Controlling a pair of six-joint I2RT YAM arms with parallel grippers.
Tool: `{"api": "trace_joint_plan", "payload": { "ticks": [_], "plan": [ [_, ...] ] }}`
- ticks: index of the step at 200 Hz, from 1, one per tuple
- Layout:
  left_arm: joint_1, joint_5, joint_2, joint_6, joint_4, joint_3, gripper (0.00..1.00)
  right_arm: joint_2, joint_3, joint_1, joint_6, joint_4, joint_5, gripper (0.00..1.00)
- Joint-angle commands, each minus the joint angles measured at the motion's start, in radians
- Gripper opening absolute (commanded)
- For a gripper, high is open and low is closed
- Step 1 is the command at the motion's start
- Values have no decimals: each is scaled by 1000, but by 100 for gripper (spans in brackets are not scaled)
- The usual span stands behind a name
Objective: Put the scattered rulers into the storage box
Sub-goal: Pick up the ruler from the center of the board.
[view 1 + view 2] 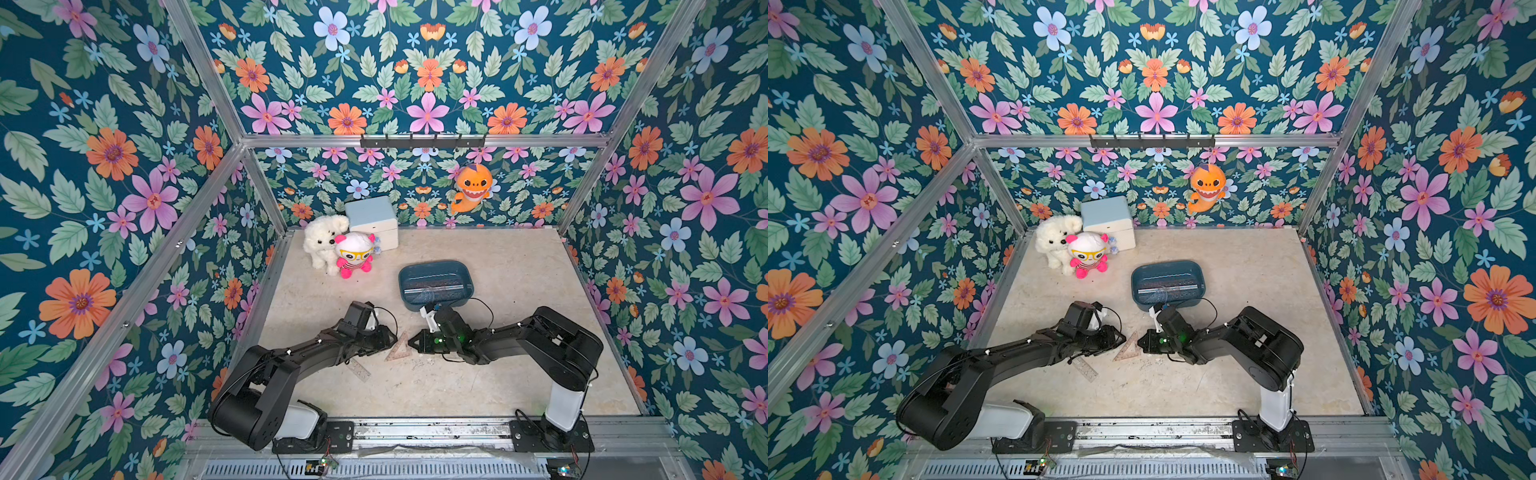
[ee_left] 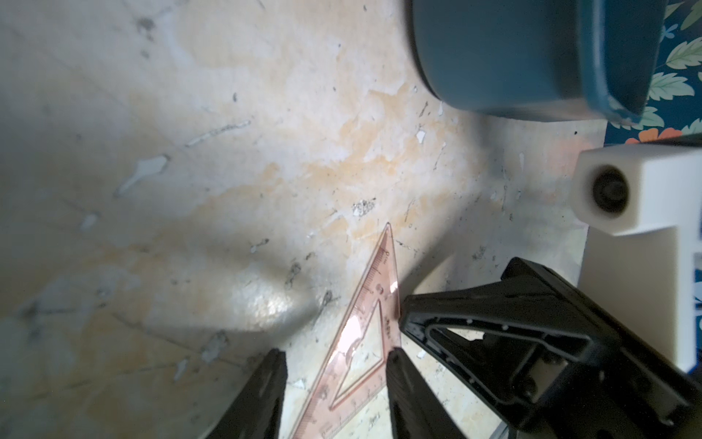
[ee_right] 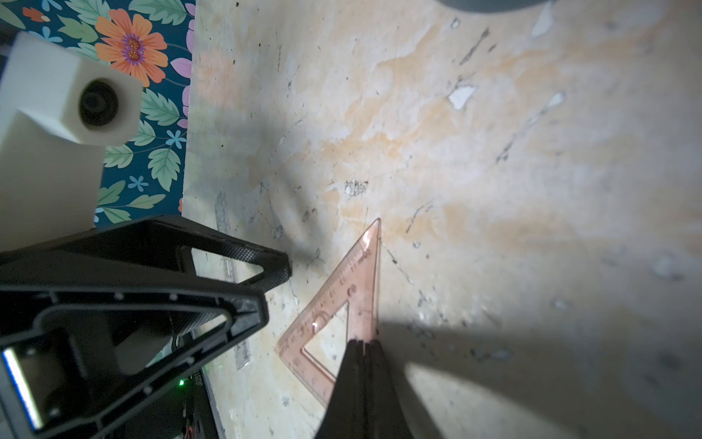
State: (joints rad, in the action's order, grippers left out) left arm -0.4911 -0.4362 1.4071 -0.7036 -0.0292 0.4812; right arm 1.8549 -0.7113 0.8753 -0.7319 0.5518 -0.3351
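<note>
1. Rulers (image 1: 432, 287) sit in the storage box (image 1: 434, 264); pink triangle (image 1: 398, 347) lies at its 7 o'clock.
2. Left gripper (image 2: 336, 357): jaws apart, straddling it.
3. Right gripper (image 3: 362, 344): pinched closed, tip on its edge.
4. Scale print's unreadable.

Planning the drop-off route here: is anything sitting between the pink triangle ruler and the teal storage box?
Nothing lies on the table between the pink triangle ruler and the storage box; that strip is bare. The right arm's wrist hangs over it, beside the box's near rim.
</note>
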Motion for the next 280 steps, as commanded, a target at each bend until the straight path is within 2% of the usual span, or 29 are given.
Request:
{"api": "trace_joint_plan", "payload": {
  "ticks": [1, 66, 200, 280],
  "plan": [
    [2, 108, 17, 5, 206, -16, 50, 4, 3, 0, 9, 1, -5, 0],
    [3, 106, 24, 2, 197, -23, 50, -31, -12, 1, 19, -21, -3, 0],
    [8, 96, 35, 5, 192, -21, 50, 30, -10, 3, 6, -4, -24, 0],
    [17, 105, -38, 6, 277, 7, 51, 39, 29, 3, 3, 8, -19, 0]
  ]
}}
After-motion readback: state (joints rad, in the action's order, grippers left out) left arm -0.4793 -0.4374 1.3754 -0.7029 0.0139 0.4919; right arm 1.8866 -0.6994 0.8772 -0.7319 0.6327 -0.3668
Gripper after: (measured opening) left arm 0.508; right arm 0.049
